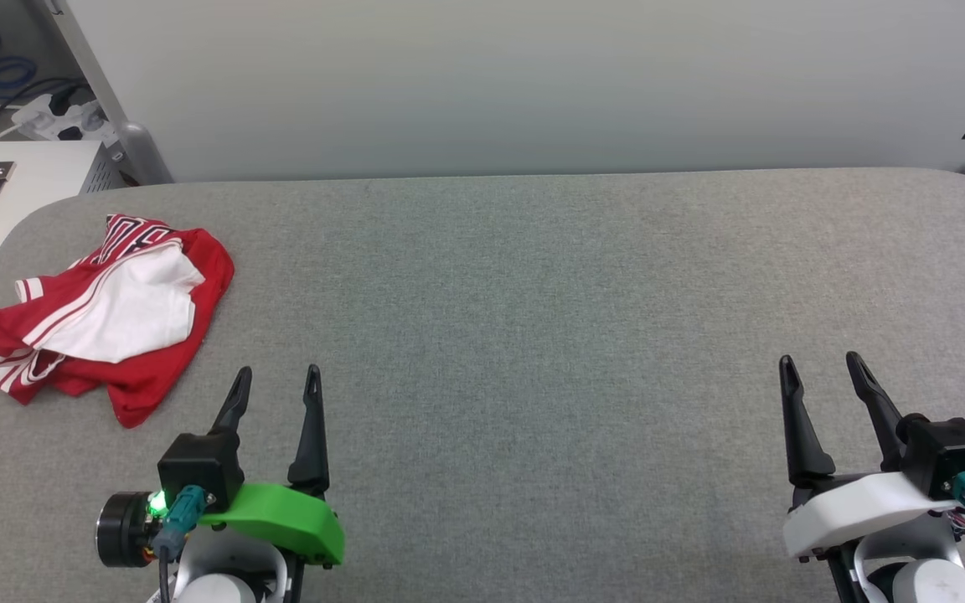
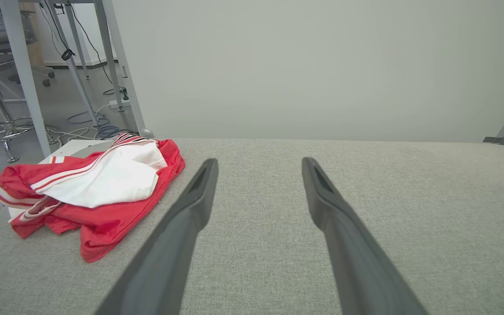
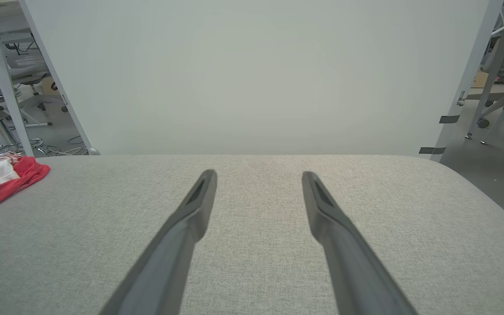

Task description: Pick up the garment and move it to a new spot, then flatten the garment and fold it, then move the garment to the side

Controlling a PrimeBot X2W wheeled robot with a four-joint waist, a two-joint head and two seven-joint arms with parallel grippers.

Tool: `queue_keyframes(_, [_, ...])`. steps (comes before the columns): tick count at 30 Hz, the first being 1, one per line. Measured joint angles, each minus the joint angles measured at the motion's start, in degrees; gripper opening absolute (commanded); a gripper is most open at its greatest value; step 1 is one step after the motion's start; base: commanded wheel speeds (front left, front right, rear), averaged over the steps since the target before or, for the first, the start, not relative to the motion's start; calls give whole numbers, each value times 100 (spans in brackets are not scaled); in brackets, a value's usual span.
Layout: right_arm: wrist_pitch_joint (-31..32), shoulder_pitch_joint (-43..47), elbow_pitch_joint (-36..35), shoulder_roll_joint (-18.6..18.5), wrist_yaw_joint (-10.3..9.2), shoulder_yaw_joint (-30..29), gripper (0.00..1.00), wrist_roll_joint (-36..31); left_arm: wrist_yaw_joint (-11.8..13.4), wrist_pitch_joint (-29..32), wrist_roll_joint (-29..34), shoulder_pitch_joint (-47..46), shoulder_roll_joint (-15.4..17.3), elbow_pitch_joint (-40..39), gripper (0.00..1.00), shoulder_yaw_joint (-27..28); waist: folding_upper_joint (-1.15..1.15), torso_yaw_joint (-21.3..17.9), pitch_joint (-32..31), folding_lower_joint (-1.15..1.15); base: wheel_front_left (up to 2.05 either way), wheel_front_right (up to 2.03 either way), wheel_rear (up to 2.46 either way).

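1. Garment (image 1: 110,322): a crumpled heap near the far-left corner of the tabletop (image 1: 533,318), close to the left edge. A white sleeve panel lies on top with the red body bunched under it. Striped trim shows at the left end, dark lettering at the far side.
2. Handling, my read: light, limp thin knit with no stiffness. It should drape and slide easily on the grey cloth surface, and it isn't fragile. Pinch a raised fold, either the red lobe at the near edge or the white ridge on top. A flat spot would likely slip, and any pinch may lift several layers.
3. Left claw (image 1: 278,373): spread wide and empty, near the front edge. It sits near the heap's near tip, not touching.
4. Right claw (image 1: 821,362): spread wide and empty, near the front-right corner, well apart from the garment.
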Motion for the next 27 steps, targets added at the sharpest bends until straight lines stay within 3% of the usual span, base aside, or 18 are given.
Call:
queue_keyframes(16, [-189, 1, 57, 0, 0, -11, 100, 62, -5, -198, -199, 0, -1, 136, 100, -82, 0, 132, 83, 0, 0, 0, 0])
queue_keyframes(27, [-309, 20, 91, 11, 0, 229, 100, 109, -9, -322, -301, -1, -2, 220, 100, -91, 0, 623, 122, 0, 0, 0, 0])
